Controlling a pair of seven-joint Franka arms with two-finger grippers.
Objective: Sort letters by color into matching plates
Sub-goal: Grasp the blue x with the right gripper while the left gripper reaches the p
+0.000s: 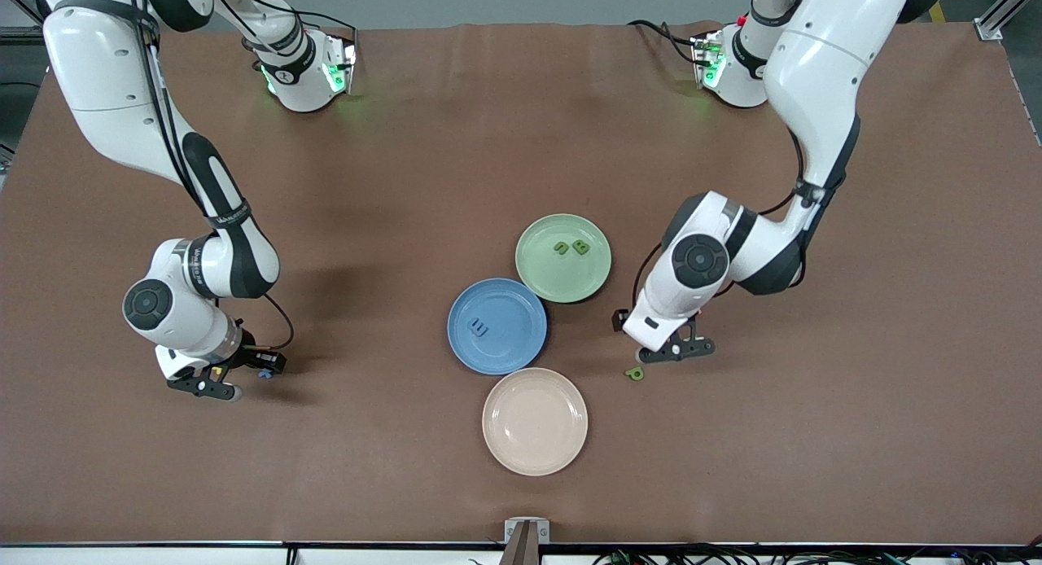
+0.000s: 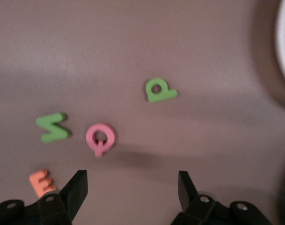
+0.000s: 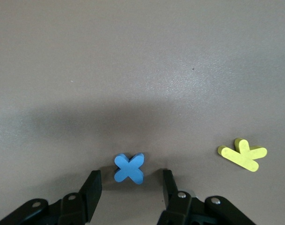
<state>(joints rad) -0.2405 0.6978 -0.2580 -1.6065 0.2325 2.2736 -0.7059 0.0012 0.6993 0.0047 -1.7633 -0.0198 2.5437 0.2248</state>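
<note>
Near the middle of the table three plates are sitting in a cluster: the pale green plate [image 1: 594, 284] farthest from the front camera, the blue plate [image 1: 521, 349] touching its rim, and the cream plate [image 1: 570, 443] nearest the camera. Two green letters [image 1: 570, 247] are lying in the green plate and one blue letter [image 1: 479, 329] in the blue plate.

Toward the right arm's end of the table, the right gripper [image 3: 130, 187] is reaching down low over the brown mat, its fingers spread with a blue X [image 3: 129, 168] lying just between the tips; neither finger appears to be touching it, though the gap is hard to judge. A yellow K [image 3: 243, 154] is lying apart from it on the mat.

Toward the left arm's end, the left gripper [image 2: 133, 187] is hanging low over the mat beside the green plate, fingers spread wide and pinching nothing. A green P [image 2: 159, 90] is lying nearby, a pink Q [image 2: 100, 138] is lying just off its fingertips, with a green N [image 2: 52, 128] and an orange E [image 2: 41, 182] beside it. In the front view the wrist is hiding most of these letters.
</note>
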